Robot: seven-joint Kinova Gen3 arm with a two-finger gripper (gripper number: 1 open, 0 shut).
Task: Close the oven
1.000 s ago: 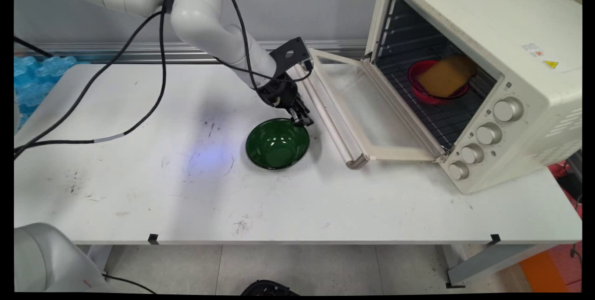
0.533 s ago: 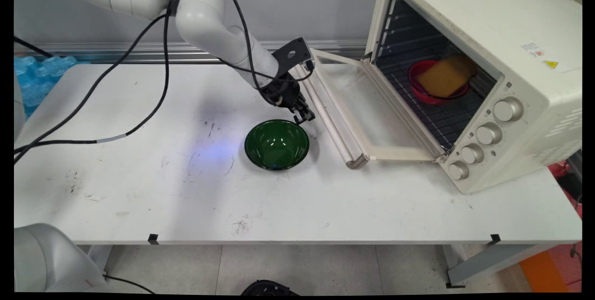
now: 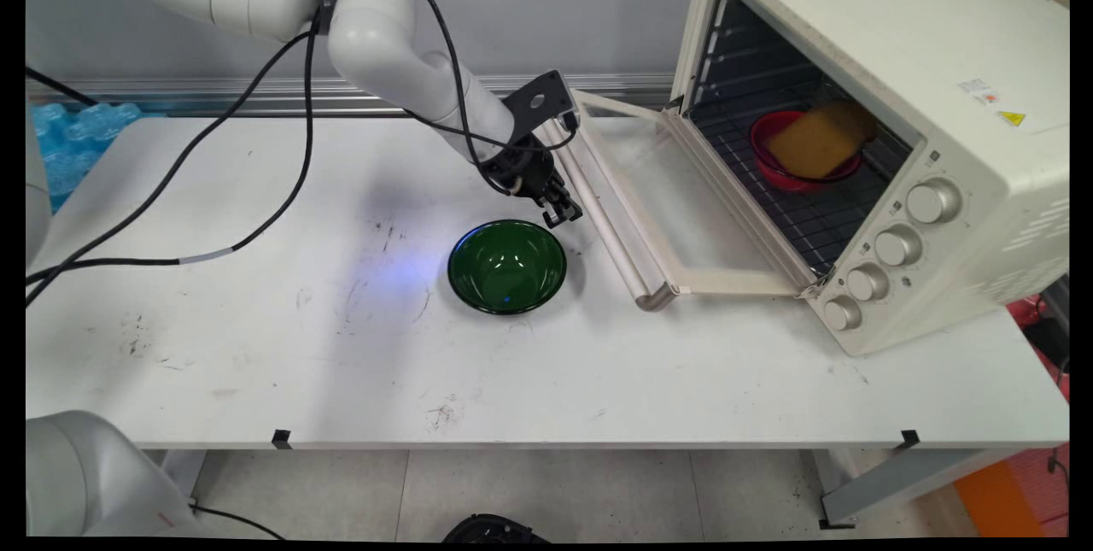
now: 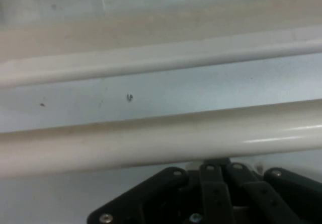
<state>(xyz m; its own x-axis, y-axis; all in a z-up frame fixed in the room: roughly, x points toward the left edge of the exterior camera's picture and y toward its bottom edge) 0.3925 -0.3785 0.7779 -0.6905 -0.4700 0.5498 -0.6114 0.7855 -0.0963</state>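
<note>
While the arm reaches in from the upper left, its gripper (image 3: 564, 214) is held low between the green bowl (image 3: 507, 266) and the oven door's handle bar (image 3: 608, 226) — just off the bowl's far rim and apart from it, as far as can be made out. Whether the claw is wide or narrow cannot be told: in the main view the fingertips are bunched into a small dark shape, and in the hand view only the black linkage (image 4: 216, 194) is seen at the bottom edge, with the tips hidden. Nothing is seen held.

Across the hand view the cream handle bar (image 4: 161, 139) is spread wide, right beside the linkage, with the door's frame (image 4: 151, 58) running parallel beyond it and the white tabletop between them.

The green bowl is found upright on the white table (image 3: 256, 346), just beside the handle bar on the side away from the oven, and its inside is seen bare and glossy. The toaster oven (image 3: 897, 141) is stood to the bowl's right with its door (image 3: 675, 192) dropped fully open and flat. Inside, on the wire rack, a red bowl (image 3: 798, 171) is seen — and a yellow sponge-like slab (image 3: 820, 141) is laid tilted across it. Black cables (image 3: 299, 149) are hung from the arm, trailing well to the bowl's left.
</note>
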